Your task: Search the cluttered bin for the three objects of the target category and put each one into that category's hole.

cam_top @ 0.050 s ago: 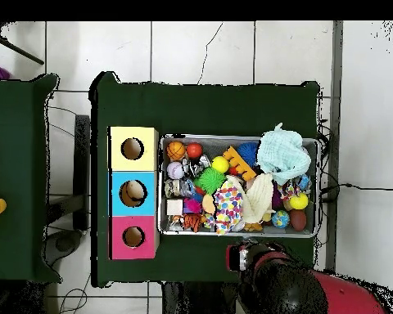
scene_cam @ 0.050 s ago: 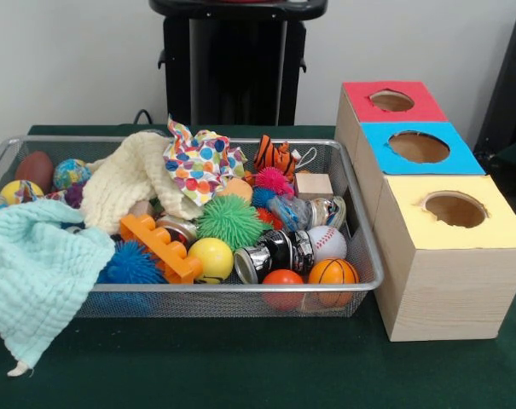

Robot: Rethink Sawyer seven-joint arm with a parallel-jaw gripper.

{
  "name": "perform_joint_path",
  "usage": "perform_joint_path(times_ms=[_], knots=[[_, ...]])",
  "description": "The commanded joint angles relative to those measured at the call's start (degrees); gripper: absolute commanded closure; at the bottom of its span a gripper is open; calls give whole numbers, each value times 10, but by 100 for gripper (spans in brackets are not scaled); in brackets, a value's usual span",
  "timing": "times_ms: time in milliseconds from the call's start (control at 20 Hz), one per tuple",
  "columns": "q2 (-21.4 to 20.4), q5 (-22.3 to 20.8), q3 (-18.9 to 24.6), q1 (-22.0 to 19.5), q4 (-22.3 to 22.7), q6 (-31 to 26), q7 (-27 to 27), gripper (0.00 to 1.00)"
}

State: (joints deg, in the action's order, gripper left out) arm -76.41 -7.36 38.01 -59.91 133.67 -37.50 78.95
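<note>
Three boxes (scene_cam @ 0.050 s ago: 428, 196) sit right beside your wire bin (scene_cam @ 0.050 s ago: 360, 247) in the front view: red, blue and yellow tops, one hole each. That bin's crammed with balls, cloths and a can (scene_cam @ 0.050 s ago: 275, 253). From overhead, the arm (cam_top @ 0.050 s ago: 273, 278) is moving slowly below the bin (cam_top @ 0.050 s ago: 316, 188), and you can't tell the gripper's state.

The red and black arm (cam_top @ 0.050 s ago: 286, 286) is cut off at the overhead view's lower edge, its tool hidden. A mint cloth (scene_cam @ 0.050 s ago: 36, 277) and cream cloth (scene_cam @ 0.050 s ago: 130, 179) cover toys beneath.
</note>
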Motion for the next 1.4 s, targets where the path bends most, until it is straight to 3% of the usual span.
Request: perform_joint_path(times_ms=[50,200,650,1150,1400], knots=[[68,-61,26,15,-33,-66,-61,100],[80,-68,29,22,-53,-89,-63,100],[101,-76,28,19,-58,-72,-62,100],[-7,-24,53,24,-12,-50,-87,100],[-16,-3,73,0,20,-27,-112,100]])
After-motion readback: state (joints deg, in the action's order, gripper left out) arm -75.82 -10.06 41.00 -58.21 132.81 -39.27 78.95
